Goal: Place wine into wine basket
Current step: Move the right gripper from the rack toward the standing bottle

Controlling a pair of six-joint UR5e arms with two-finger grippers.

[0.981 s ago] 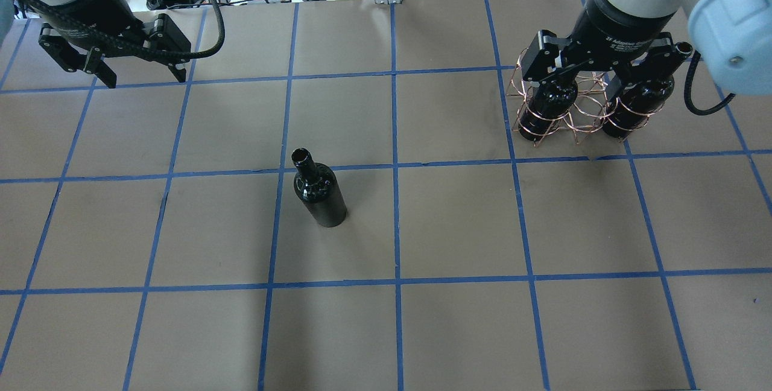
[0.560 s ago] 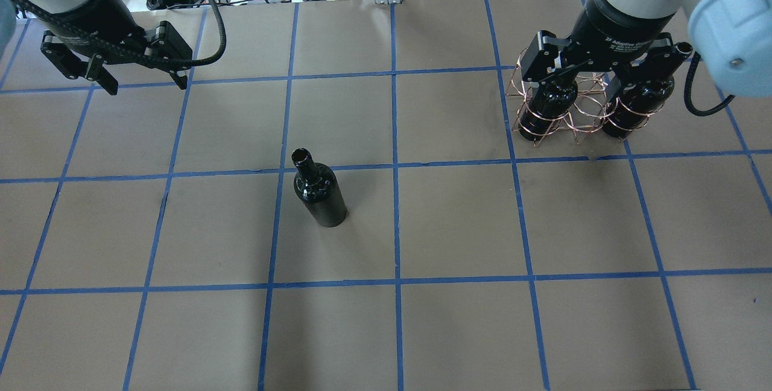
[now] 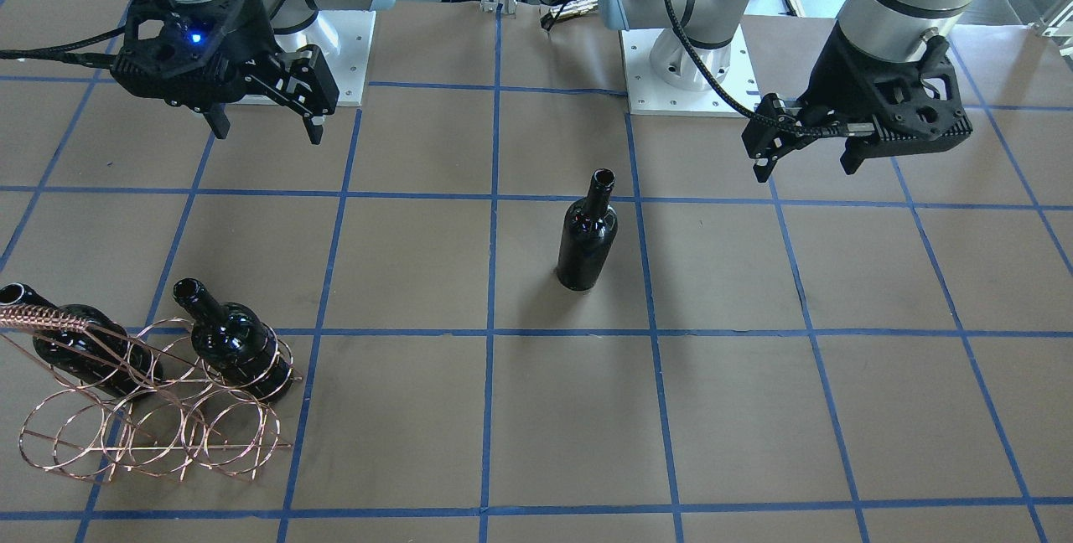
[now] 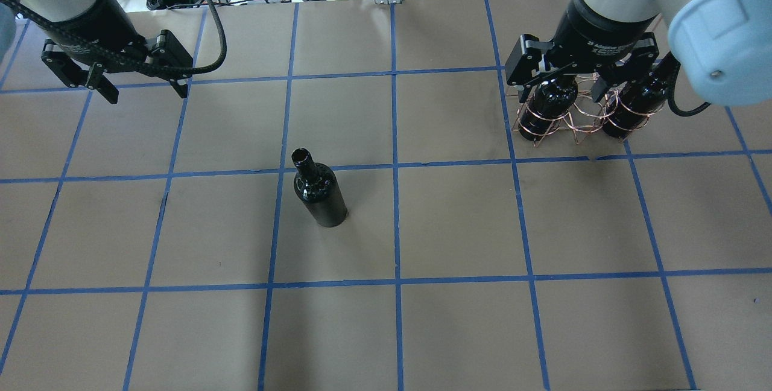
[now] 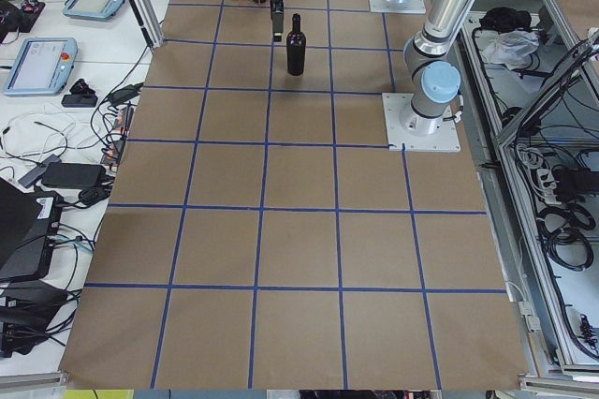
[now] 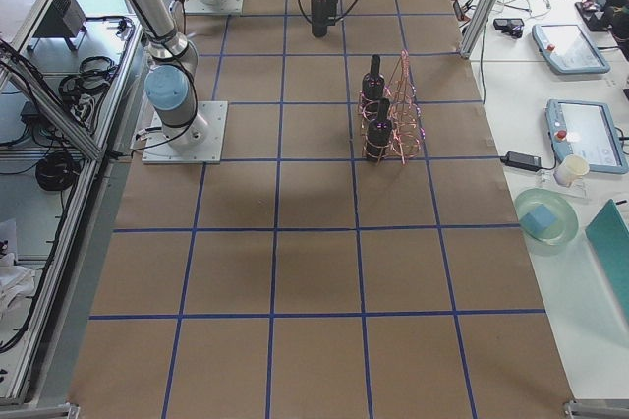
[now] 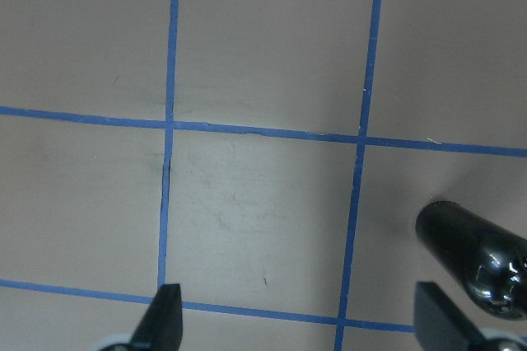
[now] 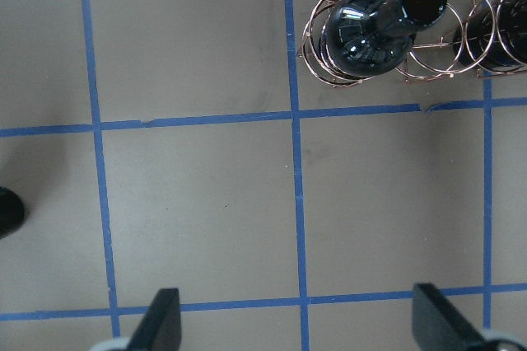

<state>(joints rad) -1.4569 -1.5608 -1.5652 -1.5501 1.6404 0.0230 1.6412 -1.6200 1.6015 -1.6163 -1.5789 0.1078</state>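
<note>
Across the counter, brown paper is ruled into squares by blue tape. Wine basket: a copper wire rack of round loops with a coiled handle, standing on the robot's right, toward the counter's far edge. Two black bottles stand in its loops, mouths up. Wine: a third black bottle, unlabelled, standing on its base near the middle of the counter, well apart from the basket. Its long axis is vertical and its neck and mouth point up. Left pincer: released, fingers spread and empty, hanging above the counter on the robot's left, well apart from the wine. Its wrist view catches the bottle at the lower right edge. Right pincer: likewise released and empty, raised above the counter on the robot's side of the basket, touching nothing.
</note>
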